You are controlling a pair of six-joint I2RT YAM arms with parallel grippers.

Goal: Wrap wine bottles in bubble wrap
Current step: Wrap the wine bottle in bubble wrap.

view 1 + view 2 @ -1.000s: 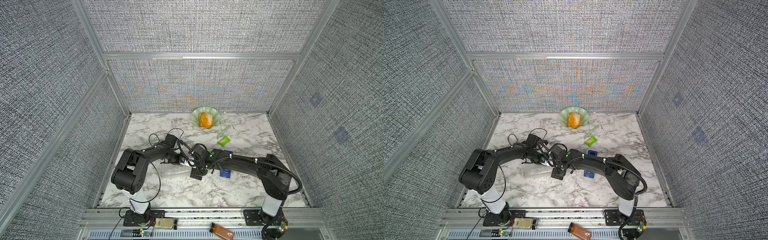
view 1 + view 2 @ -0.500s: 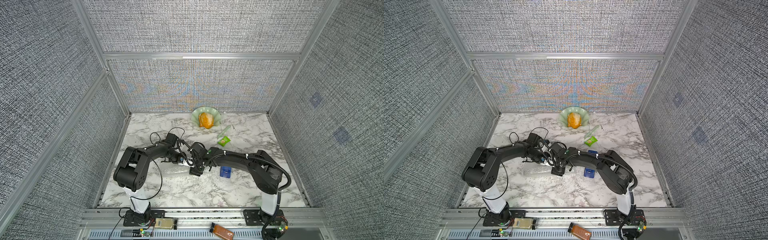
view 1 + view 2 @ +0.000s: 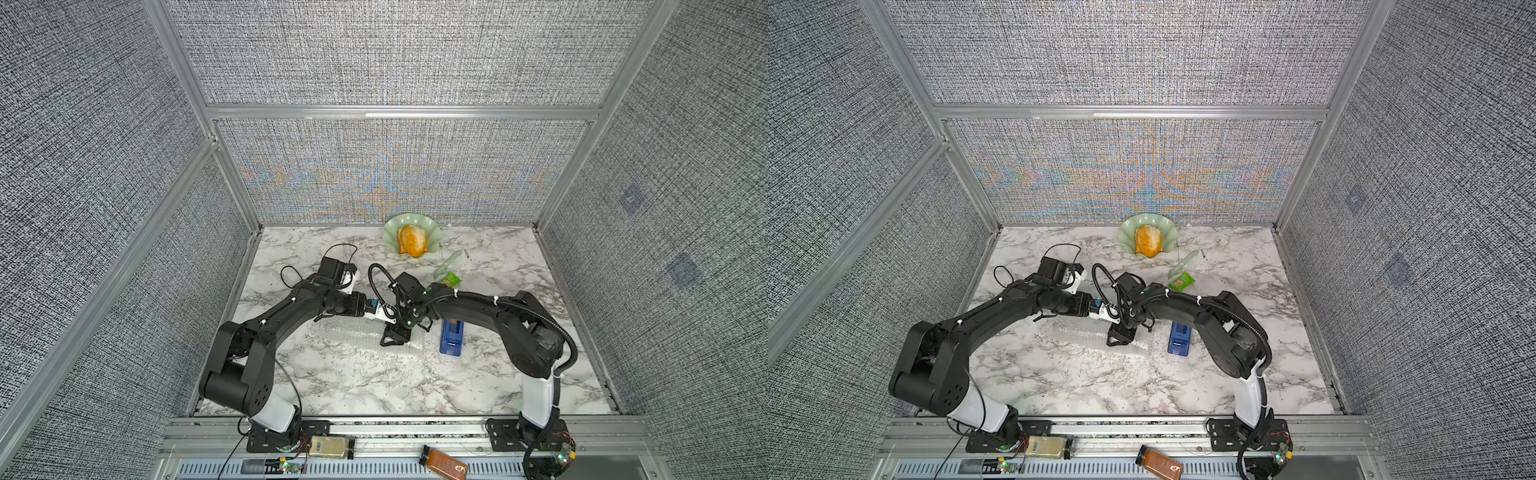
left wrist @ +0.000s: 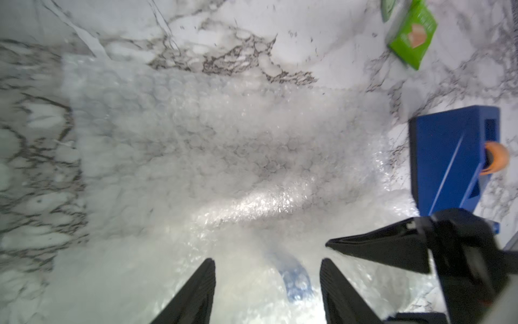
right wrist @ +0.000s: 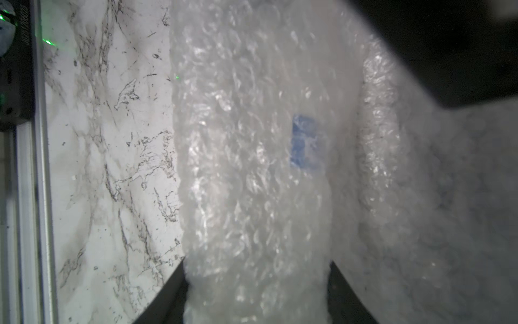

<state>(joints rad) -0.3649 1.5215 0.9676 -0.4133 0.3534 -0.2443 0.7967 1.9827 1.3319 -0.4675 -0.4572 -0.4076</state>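
Right wrist view: bubble wrap (image 5: pixel 246 182) sits rolled round the wine bottle (image 5: pixel 304 146), right gripper (image 5: pixel 258 261) clamps it; left gripper (image 4: pixel 267 261) has fingers apart; sealing likely remains.

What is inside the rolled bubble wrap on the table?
Only a blue label patch of the bottle shows through the bubble wrap; its glass and cap are covered.

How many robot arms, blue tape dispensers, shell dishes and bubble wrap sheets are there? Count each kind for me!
Robot arms: 2
Blue tape dispenser: 1
Pale green shell-shaped dish: 1
Bubble wrap sheet: 1
Total: 5
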